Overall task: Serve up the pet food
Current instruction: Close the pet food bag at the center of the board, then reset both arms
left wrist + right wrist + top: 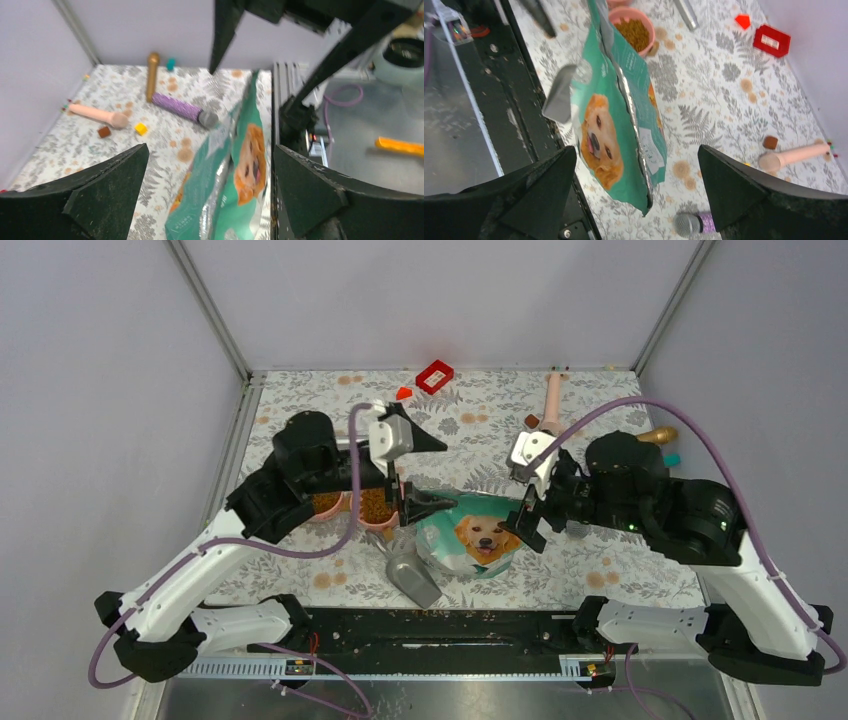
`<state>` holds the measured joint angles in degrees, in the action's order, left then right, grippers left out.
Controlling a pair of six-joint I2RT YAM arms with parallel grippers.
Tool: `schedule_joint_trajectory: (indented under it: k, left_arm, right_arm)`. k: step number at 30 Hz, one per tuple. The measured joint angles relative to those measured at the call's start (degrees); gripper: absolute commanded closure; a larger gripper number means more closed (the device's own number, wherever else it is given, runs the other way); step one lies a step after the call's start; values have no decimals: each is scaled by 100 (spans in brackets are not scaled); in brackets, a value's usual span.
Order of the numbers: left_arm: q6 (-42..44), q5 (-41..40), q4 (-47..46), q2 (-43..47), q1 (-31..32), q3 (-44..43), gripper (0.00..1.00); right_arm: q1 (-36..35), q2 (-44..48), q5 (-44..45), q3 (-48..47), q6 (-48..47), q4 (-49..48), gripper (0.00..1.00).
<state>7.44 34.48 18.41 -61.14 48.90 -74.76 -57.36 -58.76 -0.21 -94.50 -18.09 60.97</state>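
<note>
I have both tools released: the left gripper (210, 150) and the right gripper (636, 149) stand wide apart either side of the dog-face pouch (480, 538), gripping nothing. Brown kibble (634, 31) sits in the pink bowl (653, 34) beside it, with a grey scoop (412, 575) nearby.

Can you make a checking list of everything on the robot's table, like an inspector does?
Surface: floral cloth covers the table.
Job's things: dog-face pouch loose between the arms; kibble in a pink bowl; grey scoop beside the pouch.
Clutter: red box, pink stick, purple microphone, gold stick, yellow block.
Grippers: left gripper open; right gripper open; neither holds anything.
Cables: purple cables loop from both arms.
Surroundings: grey walls with a metal frame.
</note>
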Motion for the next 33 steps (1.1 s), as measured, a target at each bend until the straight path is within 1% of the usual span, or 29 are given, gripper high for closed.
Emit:
schedule_joint_trajectory:
  k: [3,5,6,8,9,10,11,12,13,14,15,16,17,19,20,22,23,25,27,30,33]
  left_arm:
    - [-415,-522,42,39,0,-468,1]
    - [-767,-1128,140,57,4,-852,1]
    - [-966,-1539,219,44,9,-1086,1]
    - [-1276,-2389,289,-17,9,-1473,1]
    - [-1434,-2905,369,-103,2,-1696,1]
    - [-1611,-3436,509,-232,-24,-1976,2]
    - [-1753,-3781,656,-361,-90,-2221,1]
    - [-1926,-4033,835,-522,-240,-2487,1]
    - [-2146,-4175,986,-699,-463,-2721,1]
    - [-2387,-4238,1082,-881,-822,-2883,1]
    - [-2494,-4284,1110,-946,-1001,-2911,1]
    - [-2896,-4297,1189,-1123,-1714,-2830,1]
    - [-3134,-4317,1239,-1237,-2164,-2658,1]
    - [-3530,-4419,1458,-1421,-2861,-2258,1]
    - [-3799,-4494,1652,-1495,-3283,-1912,2]
    - [-4124,-4712,1906,-1482,-3740,-1335,1]
    - [-4332,-4940,1958,-1360,-3967,-859,1]
    - [-4599,-5281,2024,-1012,-4186,-111,1]
    - [-4868,-5613,2103,-376,-4323,756,1]
    - [-5101,-6043,2201,629,-4417,1484,1]
    - [-5152,-6461,2142,1202,-4430,1620,1]
  right_arm:
    - [0,116,-81,-166,179,-245,1]
    - [0,245,138,-210,393,-487,1]
    - [-4,297,361,-243,520,-597,1]
    - [4,313,1150,-372,798,-793,1]
    - [35,304,1856,-518,962,-916,1]
    - [151,280,2133,-581,1036,-986,1]
    - [341,236,2350,-660,1126,-1032,1]
    - [721,166,2516,-734,1274,-1084,1]
    - [1080,120,2594,-745,1403,-1130,1]
    - [1510,74,2699,-702,1554,-1200,1]
    - [1856,42,2782,-608,1683,-1266,1]
    - [2245,15,2817,-450,1821,-1340,1]
    - [2634,2,2756,-271,1952,-1394,1]
    - [3370,-50,2573,28,2197,-1421,1]
    - [3829,-127,2468,181,2332,-1440,1]
    - [4621,-282,2363,476,2588,-1552,1]
    - [5038,-387,2225,695,2739,-1676,1]
    - [5805,-498,1801,1266,3012,-2065,1]
    - [6441,-568,1530,1934,3261,-2424,1]
    - [6931,-656,1368,2695,3460,-2804,1]
    - [7084,-706,1292,3248,3611,-3252,0]
